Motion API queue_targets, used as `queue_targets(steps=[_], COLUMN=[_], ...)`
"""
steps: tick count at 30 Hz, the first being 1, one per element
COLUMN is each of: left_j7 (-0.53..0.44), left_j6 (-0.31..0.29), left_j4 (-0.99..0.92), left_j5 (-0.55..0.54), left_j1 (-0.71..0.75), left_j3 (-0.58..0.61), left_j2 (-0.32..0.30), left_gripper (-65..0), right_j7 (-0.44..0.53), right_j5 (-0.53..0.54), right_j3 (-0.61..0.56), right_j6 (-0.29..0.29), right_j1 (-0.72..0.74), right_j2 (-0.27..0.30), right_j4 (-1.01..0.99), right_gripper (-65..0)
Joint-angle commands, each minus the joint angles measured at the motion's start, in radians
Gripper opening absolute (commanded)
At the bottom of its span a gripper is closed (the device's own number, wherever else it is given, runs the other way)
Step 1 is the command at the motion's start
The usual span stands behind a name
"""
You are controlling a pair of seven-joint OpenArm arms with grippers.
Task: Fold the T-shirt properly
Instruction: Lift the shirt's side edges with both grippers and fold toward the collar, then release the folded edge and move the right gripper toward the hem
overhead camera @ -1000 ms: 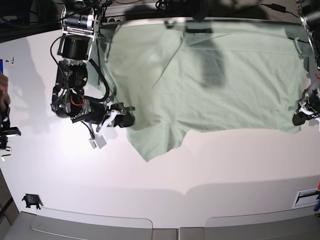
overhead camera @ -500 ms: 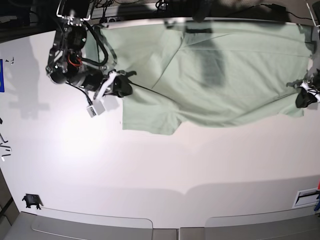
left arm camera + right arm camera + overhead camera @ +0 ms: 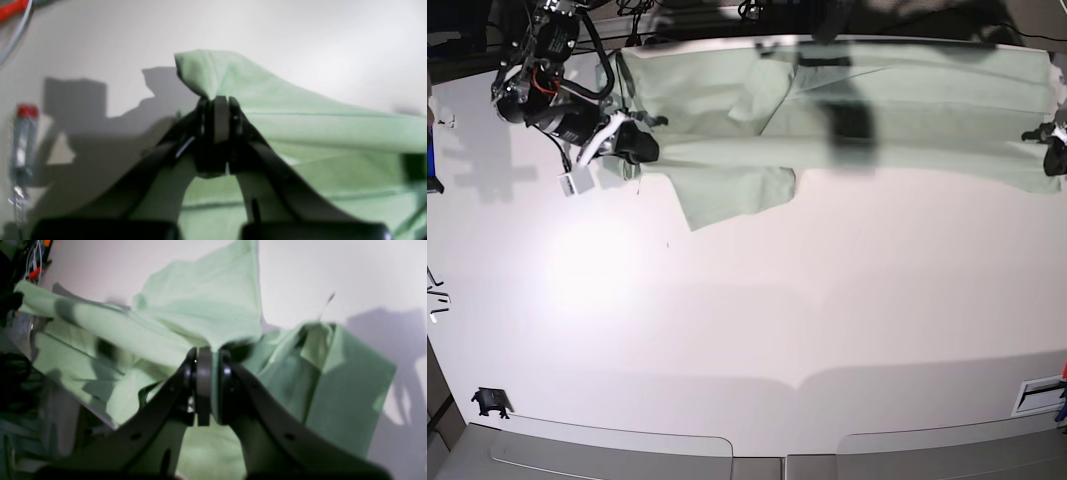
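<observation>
My left gripper (image 3: 216, 100) has its jaws pinched tight on a bunched corner of the T-shirt (image 3: 907, 110), at the table's (image 3: 757, 310) right edge in the base view. My right gripper (image 3: 208, 355) is likewise clamped on a fold of the cloth, toward the far left. Between them the shirt lies stretched along the table's far edge, with a flap hanging nearer beside the right gripper.

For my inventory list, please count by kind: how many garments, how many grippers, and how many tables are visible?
Garments: 1, the T-shirt
Grippers: 2, the left gripper and the right gripper, each shut on the cloth
Tables: 1, the white table
Total: 4
</observation>
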Motion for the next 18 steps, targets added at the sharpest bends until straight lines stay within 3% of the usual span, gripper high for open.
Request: queue_targets(steps=[1, 5, 18], left_j7=[0.009, 0.069, 0.064], left_j6=[0.0, -0.001, -0.001], left_j4=[0.015, 0.015, 0.015], left_j5=[-0.035, -0.069, -0.069], left_j1=[0.002, 0.042, 0.093], left_j3=[-0.011, -0.011, -0.011], left_j2=[-0.026, -0.024, -0.008], left_gripper=[-65.0, -65.0, -65.0], right_j7=[0.015, 0.009, 0.016], right_j5=[0.022, 0.022, 0.011], right_j3=[0.005, 0.005, 0.005], right_j6=[0.007, 0.008, 0.006], right_j1=[0.0, -0.032, -0.057], right_j2=[0.011, 0.011, 0.011], right_j4=[0.019, 0.019, 0.019], right_gripper=[-65.0, -65.0, -65.0])
